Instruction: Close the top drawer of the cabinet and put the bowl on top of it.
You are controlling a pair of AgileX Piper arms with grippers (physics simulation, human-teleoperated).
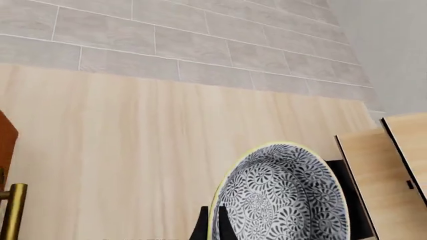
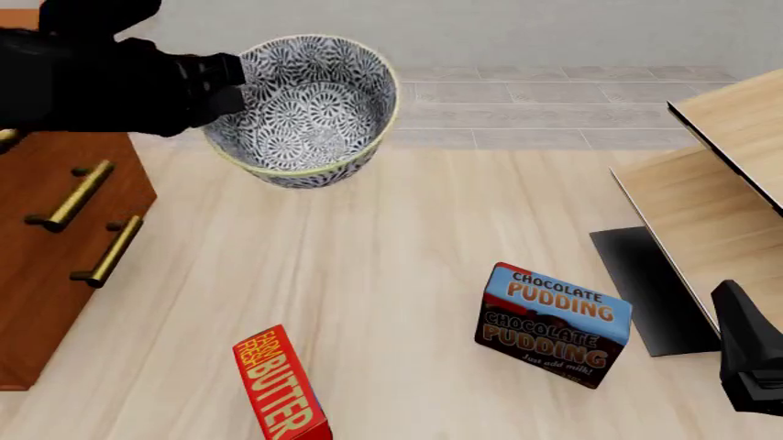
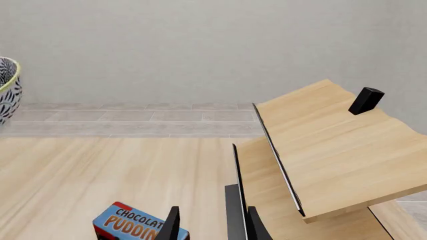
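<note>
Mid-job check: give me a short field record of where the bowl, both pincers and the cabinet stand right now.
bowl: round blue-grey floral bowl, lifted off the table, tilted
left pincer: left pincer shut on the bowl's rim
right pincer: right pincer open, empty, low at the right
cabinet: reddish-brown wooden cabinet at the left edge, brass handles visible
top drawer: hidden behind the left arm
table items: chocolate pudding box, red butter box

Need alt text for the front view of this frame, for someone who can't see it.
The left pincer holds the bowl in the air beside the cabinet at left. A pudding box and butter box stand on the table; the right arm sits low at right.
</note>
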